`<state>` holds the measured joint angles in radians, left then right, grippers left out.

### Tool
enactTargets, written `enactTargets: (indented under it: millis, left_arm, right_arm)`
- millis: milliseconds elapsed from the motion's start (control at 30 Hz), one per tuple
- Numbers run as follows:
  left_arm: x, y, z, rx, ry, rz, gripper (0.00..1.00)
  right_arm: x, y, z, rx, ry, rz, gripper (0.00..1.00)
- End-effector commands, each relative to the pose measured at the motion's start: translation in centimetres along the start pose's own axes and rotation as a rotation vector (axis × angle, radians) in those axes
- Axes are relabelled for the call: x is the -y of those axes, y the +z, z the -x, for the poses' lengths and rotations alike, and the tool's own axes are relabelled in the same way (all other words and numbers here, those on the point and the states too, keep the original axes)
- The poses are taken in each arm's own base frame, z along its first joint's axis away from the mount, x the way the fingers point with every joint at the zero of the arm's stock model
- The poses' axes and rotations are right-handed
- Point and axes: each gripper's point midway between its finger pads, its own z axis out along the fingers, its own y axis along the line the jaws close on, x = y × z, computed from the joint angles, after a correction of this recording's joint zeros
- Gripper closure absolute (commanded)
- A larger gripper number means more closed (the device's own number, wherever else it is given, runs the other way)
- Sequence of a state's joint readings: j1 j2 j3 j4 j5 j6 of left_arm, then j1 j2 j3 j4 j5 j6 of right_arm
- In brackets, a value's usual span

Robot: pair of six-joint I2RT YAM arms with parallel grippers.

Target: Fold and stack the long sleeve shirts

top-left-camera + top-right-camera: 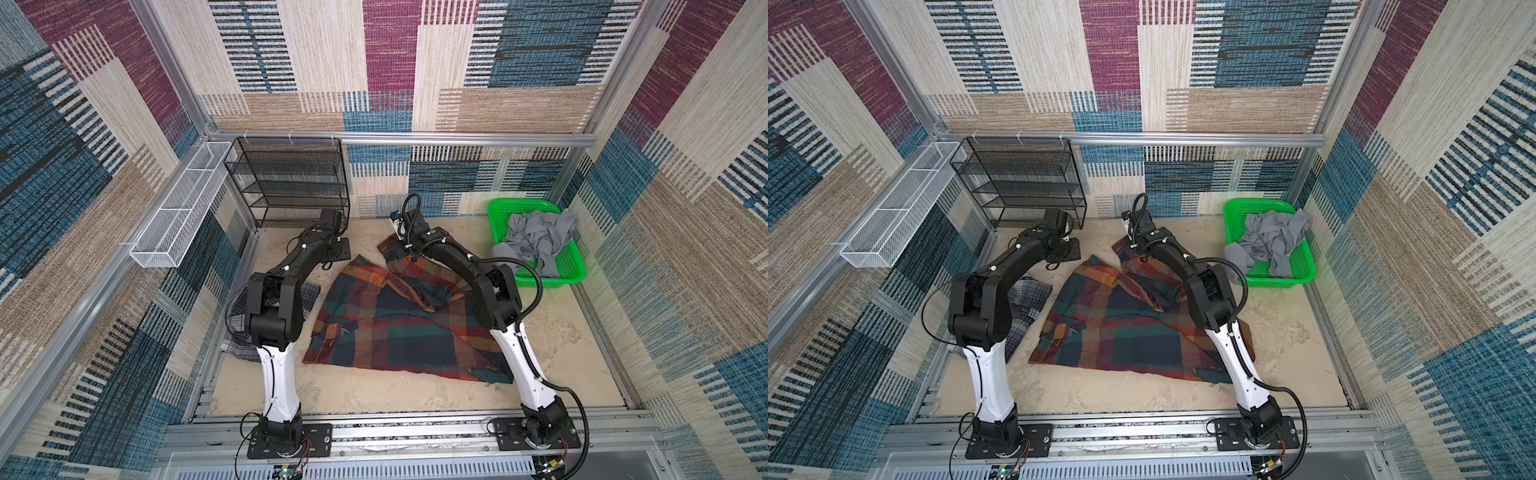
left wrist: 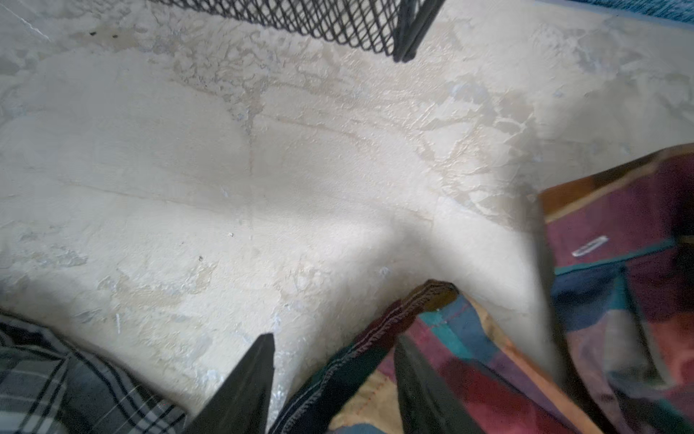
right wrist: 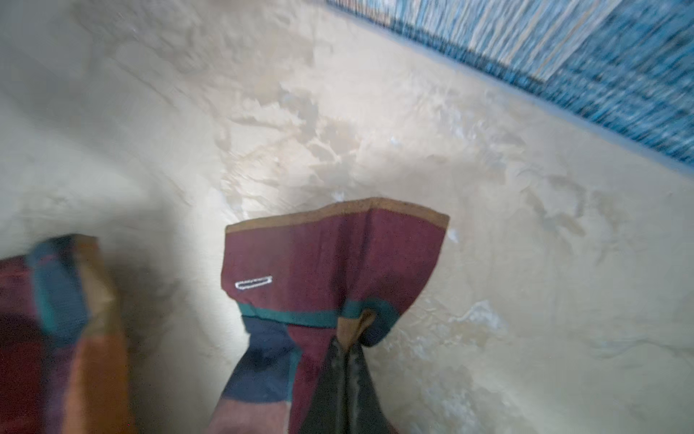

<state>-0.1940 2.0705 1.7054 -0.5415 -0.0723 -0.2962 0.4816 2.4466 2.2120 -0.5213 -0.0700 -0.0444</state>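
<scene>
The large long sleeve shirt [image 1: 399,328] [image 1: 1121,328], in navy, orange, red and green checks, lies spread and rumpled on the table between my arms. Its far sleeve runs toward the back wall, where my right gripper [image 1: 397,239] [image 3: 345,344] is shut on the cuff [image 3: 330,259]. My left gripper [image 1: 338,255] [image 2: 336,338] is open at the shirt's far left corner; the stitched hem [image 2: 375,338] lies between its fingers. The smaller grey-black-white shirt [image 1: 309,293] [image 1: 1027,297] [image 2: 56,375] lies under my left arm, mostly hidden.
A green basket [image 1: 569,270] with grey clothes [image 1: 536,241] stands at the back right. A black mesh rack [image 1: 291,183] [image 2: 338,18] stands at the back left, just beyond my left gripper, and a white wire basket [image 1: 183,208] hangs on the left wall.
</scene>
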Motion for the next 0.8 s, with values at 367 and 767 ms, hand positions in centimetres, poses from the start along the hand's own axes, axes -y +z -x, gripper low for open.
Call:
enactTargets:
  millis: [367,767]
  left_arm:
    - [2.4,-0.2,2.1,0.022,-0.042,-0.108,0.38]
    - [4.7,4.7,-1.9,-0.159,0.069,-0.112,0.36]
  right_arm:
    - [-2.7,-24.3,14.1,0.595,-0.045,0.266,1.0]
    - [-4.5,-26.3,10.3,0.615,-0.058,0.351,1.0]
